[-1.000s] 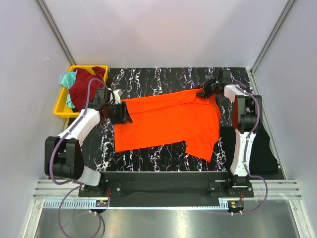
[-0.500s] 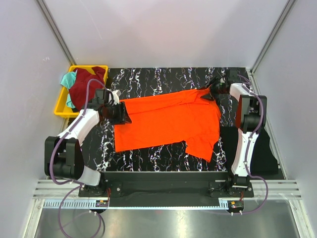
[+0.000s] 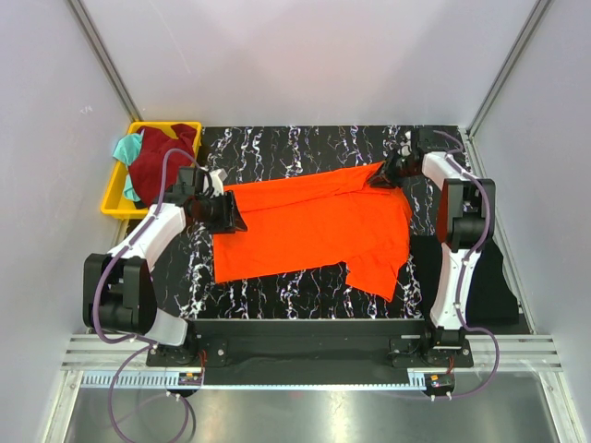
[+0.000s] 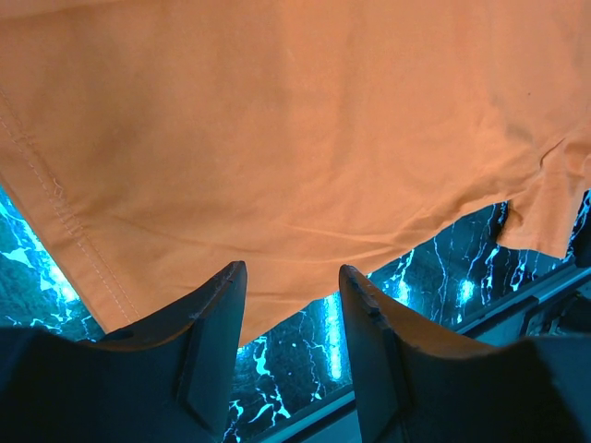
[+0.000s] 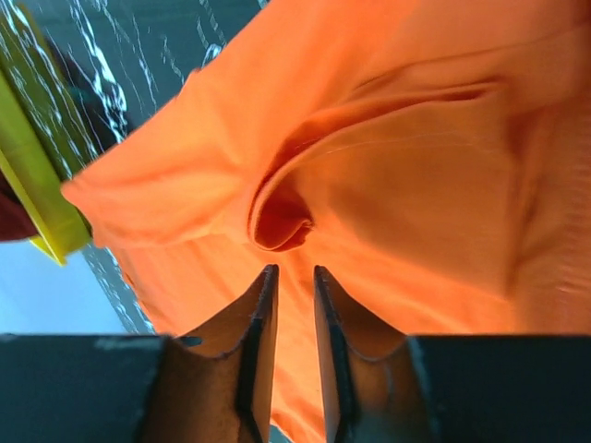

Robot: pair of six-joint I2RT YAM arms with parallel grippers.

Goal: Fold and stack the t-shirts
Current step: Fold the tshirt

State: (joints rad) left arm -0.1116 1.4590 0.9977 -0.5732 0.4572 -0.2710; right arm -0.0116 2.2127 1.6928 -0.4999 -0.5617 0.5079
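Orange shirt [image 3: 314, 226] spread flat at tabletop [image 3: 277, 148] centre. Left pincer [image 3: 229, 210] set at shirt's 9 o'clock hem, jaws spread, shirt's edge and tabletop seen between. Right pincer [image 3: 386, 173] at shirt's 1 o'clock corner, jaws nearly together over raised fold; grip cannot be told. Maroon shirt [image 3: 159, 161] and teal shirt [image 3: 127, 148] heaped in yellow bin [image 3: 114, 197] at 10 o'clock.

An orange t-shirt [image 3: 314, 226] is spread flat, lightly creased, across the marbled counter [image 3: 277, 148]. A maroon t-shirt [image 3: 159, 166] and a teal t-shirt [image 3: 127, 147] are heaped, crumpled, in the yellow bin [image 3: 120, 210].
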